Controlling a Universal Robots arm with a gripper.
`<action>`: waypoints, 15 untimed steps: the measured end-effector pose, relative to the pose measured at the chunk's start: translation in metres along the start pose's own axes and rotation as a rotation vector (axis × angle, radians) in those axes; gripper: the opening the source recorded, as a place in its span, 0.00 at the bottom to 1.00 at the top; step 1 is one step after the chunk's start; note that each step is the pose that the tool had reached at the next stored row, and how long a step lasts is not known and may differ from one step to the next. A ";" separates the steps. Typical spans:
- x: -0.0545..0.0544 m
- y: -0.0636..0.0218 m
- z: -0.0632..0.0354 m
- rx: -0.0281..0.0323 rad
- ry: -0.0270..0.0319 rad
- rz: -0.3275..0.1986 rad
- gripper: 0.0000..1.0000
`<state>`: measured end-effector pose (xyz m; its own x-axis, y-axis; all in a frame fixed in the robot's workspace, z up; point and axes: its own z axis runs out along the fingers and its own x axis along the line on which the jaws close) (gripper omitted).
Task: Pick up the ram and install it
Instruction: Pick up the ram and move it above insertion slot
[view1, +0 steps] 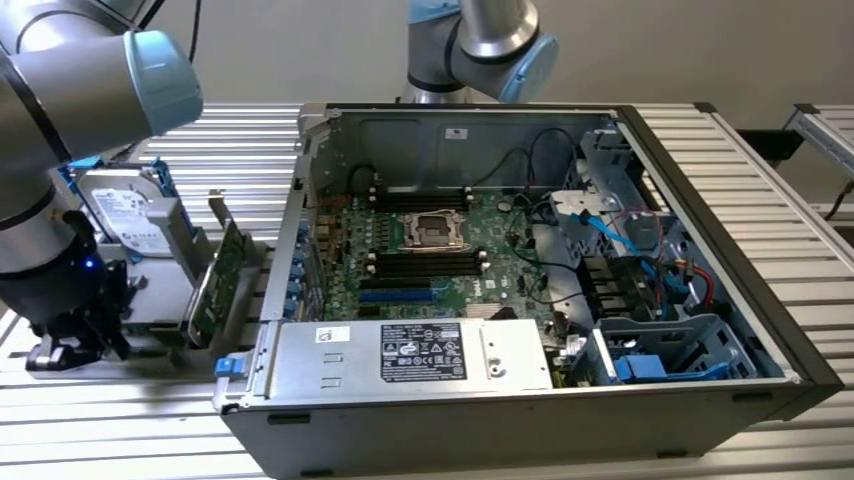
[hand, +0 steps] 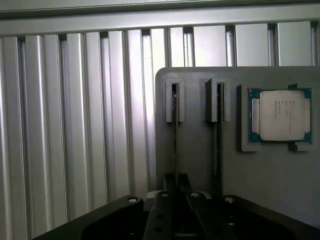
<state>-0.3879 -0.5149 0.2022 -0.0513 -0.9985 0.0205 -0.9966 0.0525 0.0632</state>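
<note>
1. Arm (view1: 54, 50): thick, round tube segments in matte silver-grey, at ten o'clock in the exterior view.
2. Joint cap (view1: 167, 75): rounded and pale blue, closing one silver joint housing.
3. Second joint (view1: 481, 35), at twelve o'clock: silver housing with a matching pale blue cap.
4. Wrist (view1: 60, 285): black, boxy, bearing a small blue light (view1: 90, 265).
5. Gripper (hand: 176, 185): black body, dotted with small silver screws (hand: 131, 200).

The gripper (hand: 176, 184) hangs directly over the ram (hand: 174, 131), which stands on edge in a slot of the holder (hand: 196, 150) — a second stick (hand: 218, 135) stands in the slot just beside, the processor (hand: 280, 115) farther out on that side. The holder rests on the table (hand: 75, 130). The card (view1: 220, 280) stands between gripper and computer case (view1: 507, 430) — the hard drive (view1: 127, 215) is near the gripper.
</note>
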 end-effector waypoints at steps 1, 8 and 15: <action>0.000 0.0001 -0.0018 0.0001 0.0003 -0.004 0.15; 0.000 0.0013 -0.0200 0.0009 0.0064 -0.032 0.15; 0.000 0.0032 -0.0499 0.0014 0.0118 -0.060 0.15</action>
<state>-0.3878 -0.5142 0.2522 0.0089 -0.9996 0.0284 -0.9980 -0.0070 0.0633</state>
